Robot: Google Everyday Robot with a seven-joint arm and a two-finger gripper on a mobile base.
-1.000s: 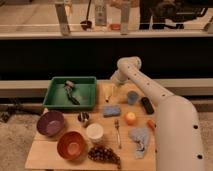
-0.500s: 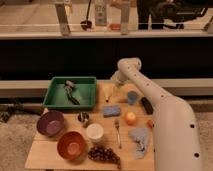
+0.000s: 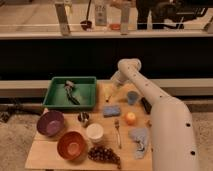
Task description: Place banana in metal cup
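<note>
Hovering tool (image 3: 114,85) by banana (image 3: 109,93), metal cup (image 3: 84,118) apart, dark items (image 3: 70,93) in tray (image 3: 86,80)

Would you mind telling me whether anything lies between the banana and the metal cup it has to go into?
Nothing sits squarely between them. The banana lies farther back, right by the gripper; the metal cup stands nearer the camera. The green tray and the blue sponge closely flank that path.
</note>
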